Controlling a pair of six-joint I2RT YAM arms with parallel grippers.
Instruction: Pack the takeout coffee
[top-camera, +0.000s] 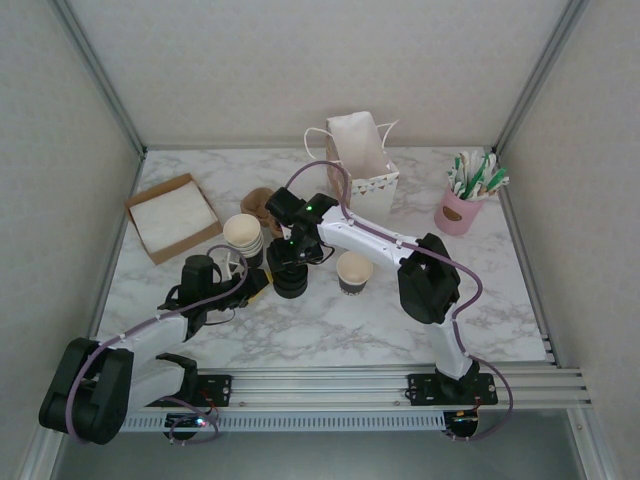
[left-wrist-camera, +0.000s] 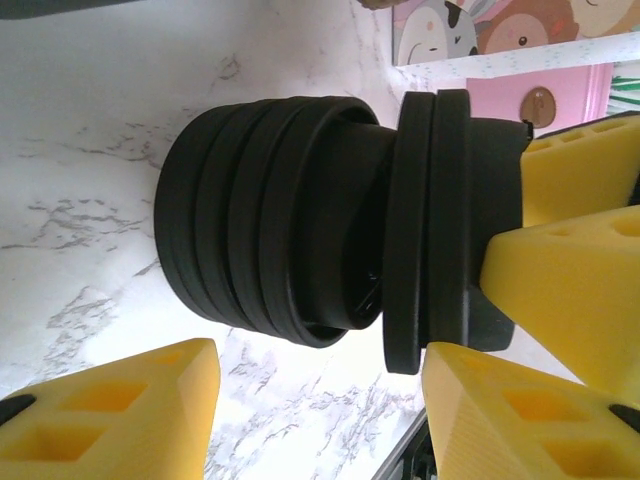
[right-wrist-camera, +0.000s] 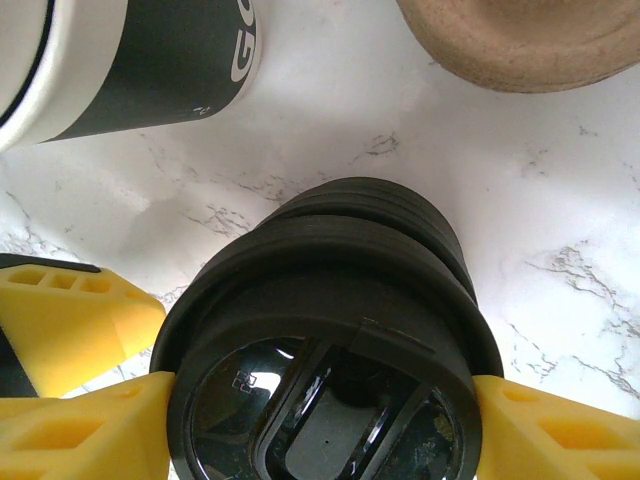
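Yellow foam fingers (left-wrist-camera: 110, 410) of the left tool (left-wrist-camera: 320, 370) are sitting closest in the left wrist view. They are spread wide and grasping nothing, and the pile (left-wrist-camera: 250, 220) of black lids is standing just beyond the gap between them. This tool is probably waiting to steady the pile so that one lid comes away alone.

Across the tabletop (top-camera: 330, 330) in the top view, a cardboard tray (top-camera: 172, 215) is lying at the far left, well apart from the work. The stack (top-camera: 243, 235) of nested cups is standing just behind the left tool, near enough to be knocked if that arm swings back.

Next, the right tool (top-camera: 293, 248) is hanging over the pile, its arm crossing from its own side. It is clenching the top lid (right-wrist-camera: 320, 400) by the rim, one finger on either side. In the left wrist view that lid and the one under it are tilting off the pile with a gap showing on one side, so they look part-freed, not clear.

The cup (top-camera: 354, 270), open and cream inside, is standing just right of the pile, beside the right forearm and lacking its lid. That forearm is lying close to the direct way over. Behind, the paper bag (top-camera: 360, 160) is standing open, likely where the coffee is going. At the far right, a pink holder (top-camera: 460, 208) of stirrers is standing well apart.
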